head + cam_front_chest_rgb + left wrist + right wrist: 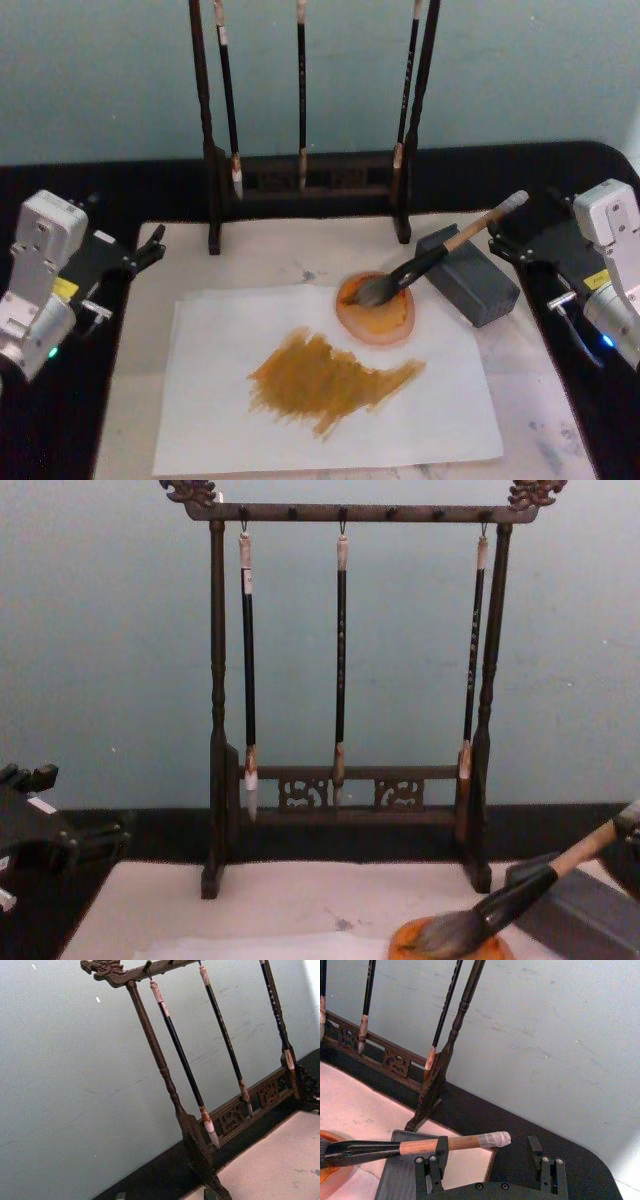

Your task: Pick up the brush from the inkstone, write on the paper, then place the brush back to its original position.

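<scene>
With the paper (220, 400) already carrying an ochre smear and the brush (430, 262) lying across the inkstone (480, 285), the step in hand looks like letting go and backing off. It is best done by drawing straight back along the handle's line, so that neither finger nudges the brush and rolls it off the stone. The right gripper (487, 1157) has its fingers spread wide, pinching nothing. The taped handle end sits between them just past their tips, and the tuft rests far ahead in the orange dish (378, 320). The left gripper (148, 248) sits still above the bench.
</scene>
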You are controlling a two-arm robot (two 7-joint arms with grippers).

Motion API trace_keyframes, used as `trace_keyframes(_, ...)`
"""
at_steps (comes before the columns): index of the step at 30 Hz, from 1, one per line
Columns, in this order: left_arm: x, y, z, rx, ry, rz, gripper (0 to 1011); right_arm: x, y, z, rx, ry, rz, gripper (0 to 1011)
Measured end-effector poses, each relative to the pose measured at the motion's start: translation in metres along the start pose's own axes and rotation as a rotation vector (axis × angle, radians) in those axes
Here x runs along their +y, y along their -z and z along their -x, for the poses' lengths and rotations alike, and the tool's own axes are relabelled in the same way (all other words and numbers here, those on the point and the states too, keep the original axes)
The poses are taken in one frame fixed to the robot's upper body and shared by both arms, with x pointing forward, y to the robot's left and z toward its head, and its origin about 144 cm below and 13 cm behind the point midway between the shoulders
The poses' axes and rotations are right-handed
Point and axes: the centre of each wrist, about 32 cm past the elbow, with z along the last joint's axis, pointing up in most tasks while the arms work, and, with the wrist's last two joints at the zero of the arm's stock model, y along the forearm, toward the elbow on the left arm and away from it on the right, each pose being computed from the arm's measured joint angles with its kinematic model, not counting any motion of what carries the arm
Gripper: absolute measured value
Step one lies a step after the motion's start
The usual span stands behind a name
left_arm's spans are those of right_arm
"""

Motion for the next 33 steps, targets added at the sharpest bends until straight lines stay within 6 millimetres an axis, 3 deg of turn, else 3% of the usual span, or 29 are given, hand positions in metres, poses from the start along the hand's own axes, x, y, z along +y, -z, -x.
trace_keyframes(33,0.0000,0.0000,0.0000,0.000,0.000,0.000,1010,0.0000,0.0000,0.0000,0.000,0.000,0.000,1000)
